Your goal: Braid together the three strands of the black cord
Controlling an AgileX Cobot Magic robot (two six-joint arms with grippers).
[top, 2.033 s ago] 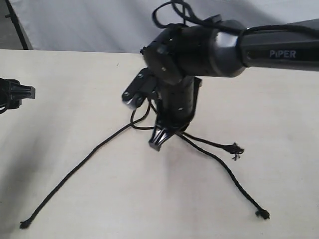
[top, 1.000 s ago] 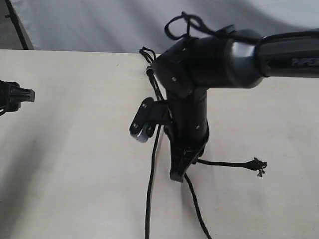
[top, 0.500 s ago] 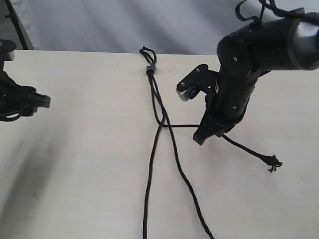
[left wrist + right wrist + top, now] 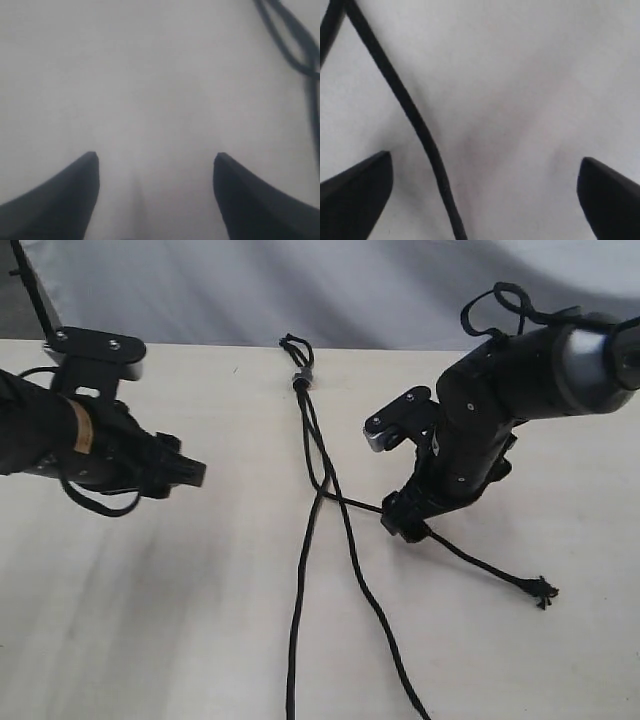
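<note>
**Pale bench (image 4: pixel 150 640) carrying the black cord (image 4: pixel 309 412), unbraided**

The cream bench is filling most of the exterior view, with a grey-white backdrop (image 4: pixel 200 290) hanging behind its far edge. The cord is lying near the middle of the bench, its short loop (image 4: pixel 292 342) pointing toward the far edge and a grey band (image 4: pixel 303 377) binding it just below.

From the band the three strands (image 4: pixel 340 530) are running toward the near edge. Two of them are crossing partway down and spreading apart before leaving the picture. The third is branching off to the right at that crossing and ending in a frayed tip (image 4: pixel 543 590).

The right gripper (image 4: pixel 400 522) is hanging low over this third strand. In the right wrist view its fingers are standing wide apart (image 4: pixel 484 157), and the strand is lying on the bench between them, closer to one finger, with nothing clamped.

The left gripper (image 4: pixel 192 473) is hovering well to the left of the cord. Its fingers are also spread open (image 4: pixel 155 156) above bare bench, holding nothing.
</note>
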